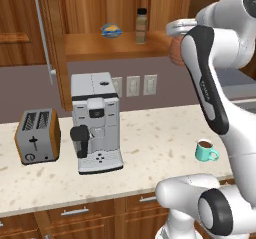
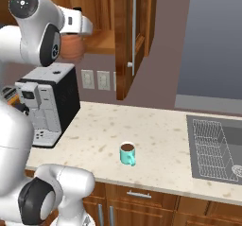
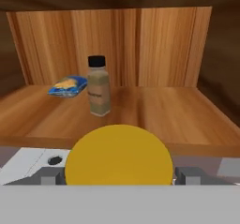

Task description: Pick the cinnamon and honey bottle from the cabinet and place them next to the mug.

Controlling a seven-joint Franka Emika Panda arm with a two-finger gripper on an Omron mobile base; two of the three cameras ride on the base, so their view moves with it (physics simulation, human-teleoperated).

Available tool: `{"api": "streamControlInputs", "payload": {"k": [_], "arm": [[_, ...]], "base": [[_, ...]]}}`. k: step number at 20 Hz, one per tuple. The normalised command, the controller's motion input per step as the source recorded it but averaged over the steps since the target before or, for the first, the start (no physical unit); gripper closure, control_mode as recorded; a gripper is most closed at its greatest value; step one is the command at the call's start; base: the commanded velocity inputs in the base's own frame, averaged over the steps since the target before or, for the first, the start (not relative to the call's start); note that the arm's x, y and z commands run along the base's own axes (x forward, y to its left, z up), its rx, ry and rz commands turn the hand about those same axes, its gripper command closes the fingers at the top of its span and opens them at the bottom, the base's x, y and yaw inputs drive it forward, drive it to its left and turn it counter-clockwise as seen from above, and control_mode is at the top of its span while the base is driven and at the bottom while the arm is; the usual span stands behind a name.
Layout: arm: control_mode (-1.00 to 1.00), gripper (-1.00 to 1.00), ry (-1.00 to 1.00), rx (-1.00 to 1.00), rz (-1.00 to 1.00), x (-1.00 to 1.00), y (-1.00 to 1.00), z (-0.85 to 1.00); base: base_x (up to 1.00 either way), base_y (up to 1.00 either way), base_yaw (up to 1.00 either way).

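While the arm's white links cross both base views, much of the grasp is screened.

Honey bottle: the honey bottle (image 3: 117, 155) sits at the bottom of the hand view, yellow lid facing the camera, its body hidden behind the lid. In the left base view only an orange sliver (image 1: 175, 50) shows beside the forearm; in the right base view its rounded side (image 2: 72, 47) peeks under the wrist.

Fingers: the fingers (image 3: 47, 175) flank the lid on both sides, closed against the jar, which is held clear of the shelf edge; tips largely cut off.

Cinnamon: the cinnamon (image 1: 141, 26) stands upright on the cabinet (image 1: 112, 45) shelf, near a blue packet (image 1: 111, 30) whose contents are hard to make out.

Mug: the mug (image 1: 205, 150) rests on the bench (image 1: 150, 133), well apart from the coffee machine (image 1: 96, 123) and the toaster (image 1: 37, 135).

Sink: the sink (image 2: 215, 147) is cut off at the right edge.
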Motion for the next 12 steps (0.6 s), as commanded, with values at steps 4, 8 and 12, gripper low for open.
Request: {"api": "streamControlInputs", "payload": {"k": [4,8,12], "arm": [[-1.00,1.00,0.00,0.00,0.00,-0.60,-0.03,-0.14],[-1.00,1.00,0.00,0.00,0.00,-0.58,-0.02,-0.16],[-1.00,1.00,0.00,0.00,0.00,-0.49,-0.02,-0.25]], "base": [[0.00,0.00,0.00],[0.00,0.00,0.00],[0.00,0.00,0.00]]}}
